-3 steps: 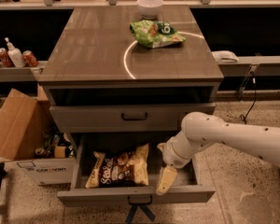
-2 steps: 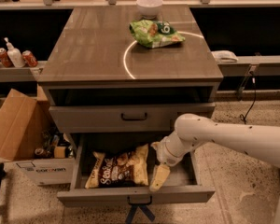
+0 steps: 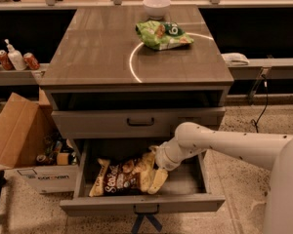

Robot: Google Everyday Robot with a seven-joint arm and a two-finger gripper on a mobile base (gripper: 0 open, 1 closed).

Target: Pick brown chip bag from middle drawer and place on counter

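Observation:
The brown chip bag (image 3: 122, 173) lies flat in the open middle drawer (image 3: 102, 204), left of centre, its pale yellow end pointing right. Blue strips lie on the floor below the drawer's front handle (image 3: 145, 219). My gripper (image 3: 155, 173) is down inside the drawer at the bag's right end, touching or just over it, with the white arm (image 3: 224, 143) reaching in from the right. The counter (image 3: 93, 48) above is grey-brown wood grain with a thin white circle line.
A green chip bag (image 3: 162, 34) and a white bowl (image 3: 156, 5) sit on the counter's far side. The drawer above (image 3: 140, 122), with a bare black handle, is closed. A cardboard box (image 3: 17, 130) stands on the floor at left. Cans and a bottle (image 3: 14, 59) stand on the left ledge.
My gripper and arm have moved left inside the drawer, from the empty right part up to the bag's right end. The bag has not visibly moved.

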